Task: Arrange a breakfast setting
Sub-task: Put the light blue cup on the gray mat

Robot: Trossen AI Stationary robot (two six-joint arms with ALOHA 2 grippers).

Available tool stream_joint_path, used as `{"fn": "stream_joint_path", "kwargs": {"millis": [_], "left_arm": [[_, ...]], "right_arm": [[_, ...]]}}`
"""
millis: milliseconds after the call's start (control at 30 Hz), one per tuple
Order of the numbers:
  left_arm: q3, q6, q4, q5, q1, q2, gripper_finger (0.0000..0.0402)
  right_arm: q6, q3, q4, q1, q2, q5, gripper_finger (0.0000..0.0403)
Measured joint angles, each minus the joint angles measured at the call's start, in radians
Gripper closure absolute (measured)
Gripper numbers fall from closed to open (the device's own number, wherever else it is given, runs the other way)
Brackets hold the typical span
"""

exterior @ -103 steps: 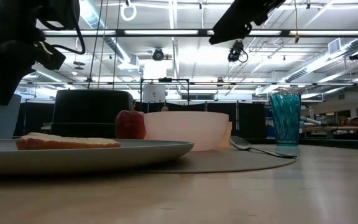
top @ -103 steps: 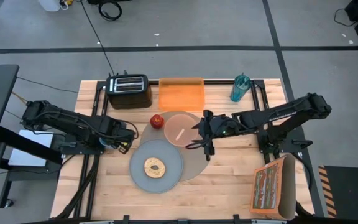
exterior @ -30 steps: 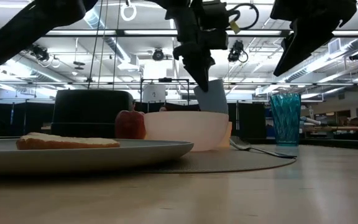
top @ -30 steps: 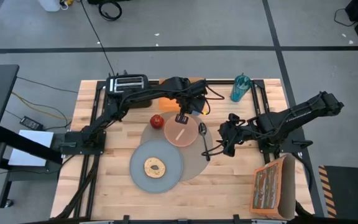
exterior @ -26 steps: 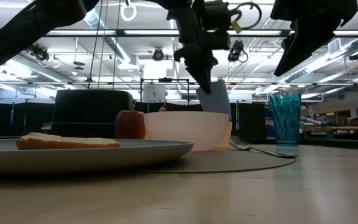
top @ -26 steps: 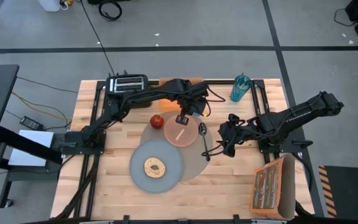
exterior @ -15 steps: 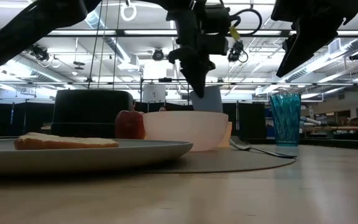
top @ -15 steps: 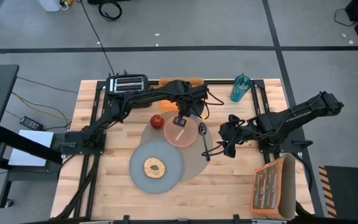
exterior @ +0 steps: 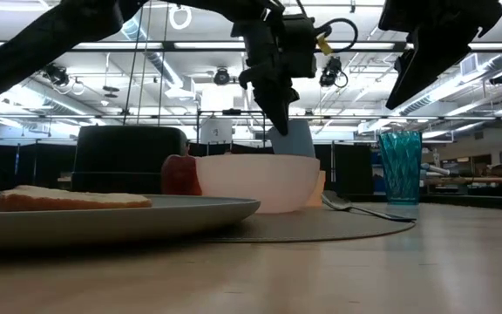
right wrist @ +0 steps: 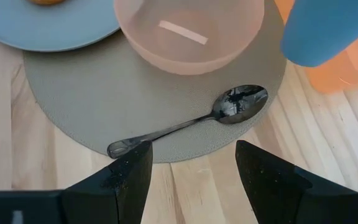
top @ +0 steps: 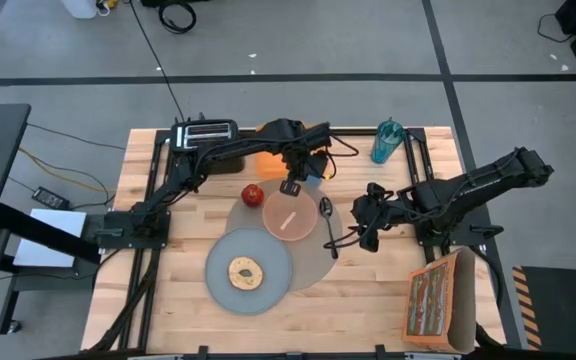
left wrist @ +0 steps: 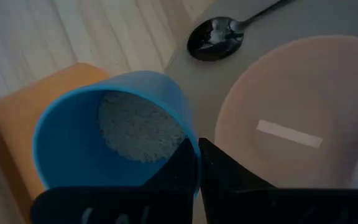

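Left claw [left wrist: 194,152] pinches round blue cup [left wrist: 114,134] — smooth rim.

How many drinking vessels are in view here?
2. A small blue cup is held by the left pincer above the back rim of the pink bowl; a teal tumbler stands at the table's back right.

Hidden from you: the blue cup's [exterior: 291,139] base behind the pink bowl [exterior: 258,181]; the plate [exterior: 103,218] cut off at frame edge.
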Motion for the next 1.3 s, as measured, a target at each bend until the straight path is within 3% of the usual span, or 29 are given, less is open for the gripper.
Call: {"fn": "stream_joint_path", "kwargs": {"millis": [767, 1300], "left_arm": [[-0.008, 0.026, -0.024, 0.017, 0.003, 0.05, 0.0388], [-0.007, 0.037, -0.026, -0.022, -0.012, 0.079, 0.0377]], "right_arm": [[-0.004, 0.0, 0.0, -0.015, 0.0, -0.15, 0.0165], [0.0, 0.0, 0.0, -0.015, 0.0, -0.157, 0.0164]]}}
